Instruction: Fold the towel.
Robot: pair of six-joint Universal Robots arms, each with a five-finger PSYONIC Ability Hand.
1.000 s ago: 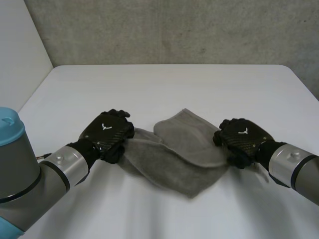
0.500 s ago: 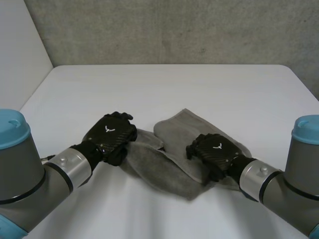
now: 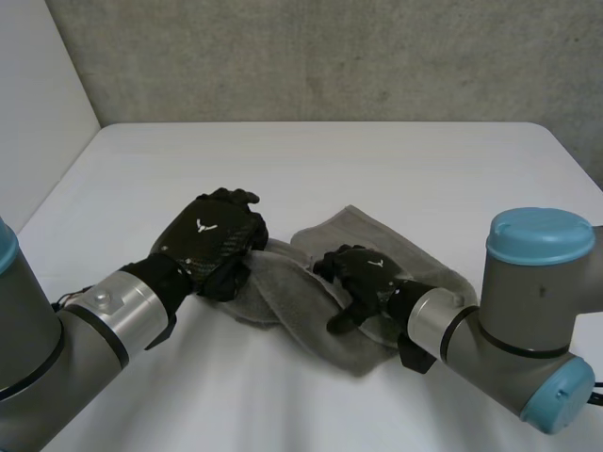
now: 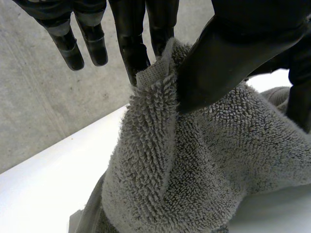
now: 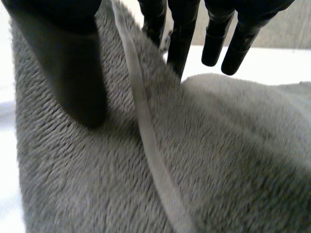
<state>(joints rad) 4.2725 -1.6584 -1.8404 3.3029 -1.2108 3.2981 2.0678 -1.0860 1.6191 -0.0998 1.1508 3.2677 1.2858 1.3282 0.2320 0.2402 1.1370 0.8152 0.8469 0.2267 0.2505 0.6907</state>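
A grey towel (image 3: 400,252) lies crumpled across the middle of the white table (image 3: 311,160). My left hand (image 3: 212,243) is at the towel's left end, shut on it. In the left wrist view its thumb (image 4: 228,53) pinches a raised edge of the towel (image 4: 194,170) against the fingers. My right hand (image 3: 363,280) rests on the towel's middle. In the right wrist view its thumb (image 5: 73,58) and straight, spread fingers (image 5: 182,39) press on the towel (image 5: 218,145), and a hem runs up between them.
A grey concrete wall (image 3: 330,56) stands behind the table's far edge. A pale wall (image 3: 38,104) borders the left side. Bare table surface surrounds the towel on all sides.
My right hand has slid left from the towel's right end to its middle. My left hand has shifted slightly right and up with the towel's left end.
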